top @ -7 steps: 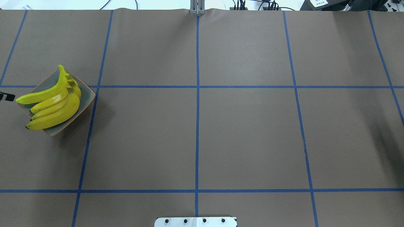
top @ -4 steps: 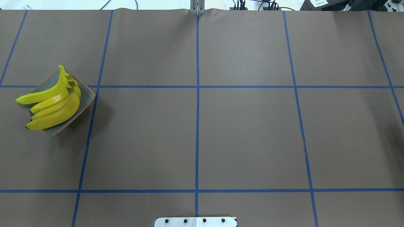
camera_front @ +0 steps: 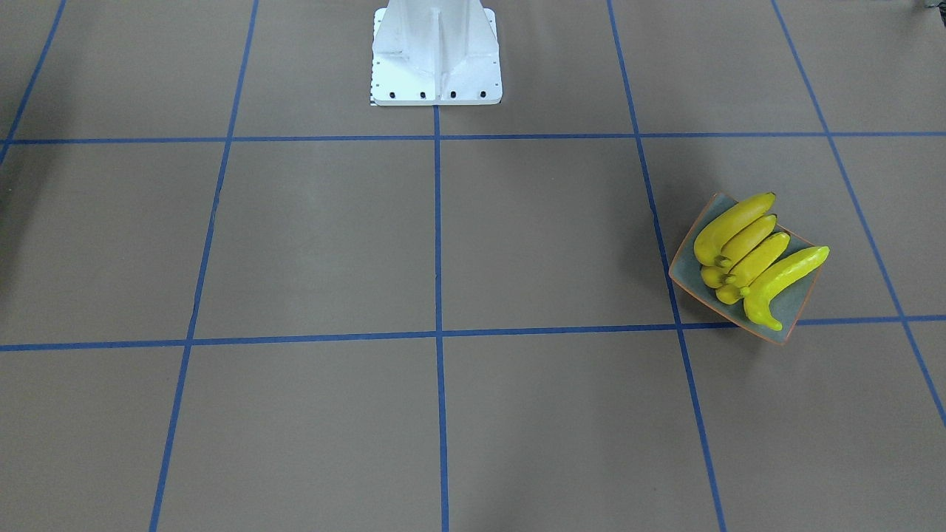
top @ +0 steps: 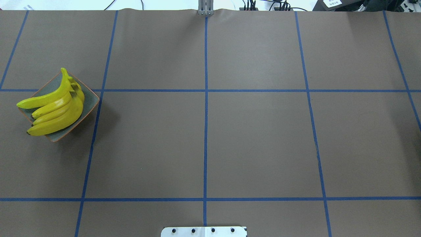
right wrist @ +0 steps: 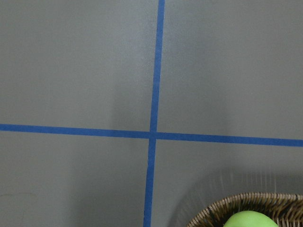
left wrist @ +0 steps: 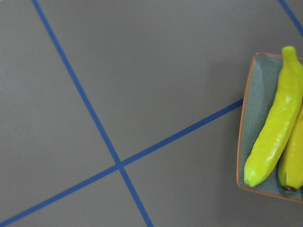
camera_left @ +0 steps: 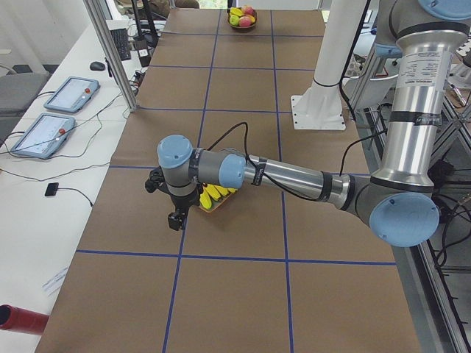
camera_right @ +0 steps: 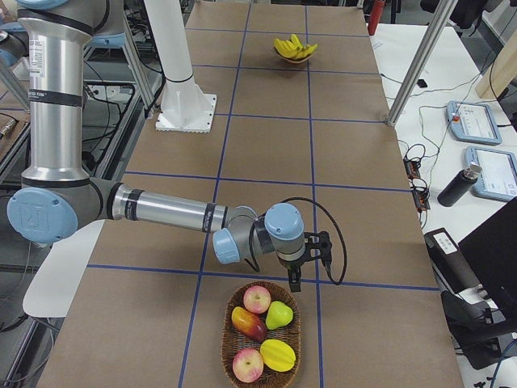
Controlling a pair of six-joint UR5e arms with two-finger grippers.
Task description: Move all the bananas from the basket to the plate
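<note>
Several yellow bananas (top: 54, 107) lie side by side on the grey-blue plate (top: 89, 104) at the table's left. They also show in the front view, bananas (camera_front: 754, 255) on the plate (camera_front: 794, 304). In the left wrist view two bananas (left wrist: 277, 127) and part of the plate sit at the right edge. My left gripper (camera_left: 175, 219) hangs just beyond the plate, seen only from the side, and is open. My right gripper (camera_right: 293, 281) hovers at the far rim of the wicker basket (camera_right: 225, 338); it is open too.
The basket holds apples, a green pear (camera_right: 279, 315) and other fruit; its rim (right wrist: 236, 208) shows in the right wrist view. The white robot base (camera_front: 436, 55) stands mid-table. Blue tape lines grid the brown cover. Tablets and cables lie on the side benches.
A dark tip of my left gripper showed at the overhead view's left edge beside the plate one second ago; it has left that view. The bananas and plate have not moved.
</note>
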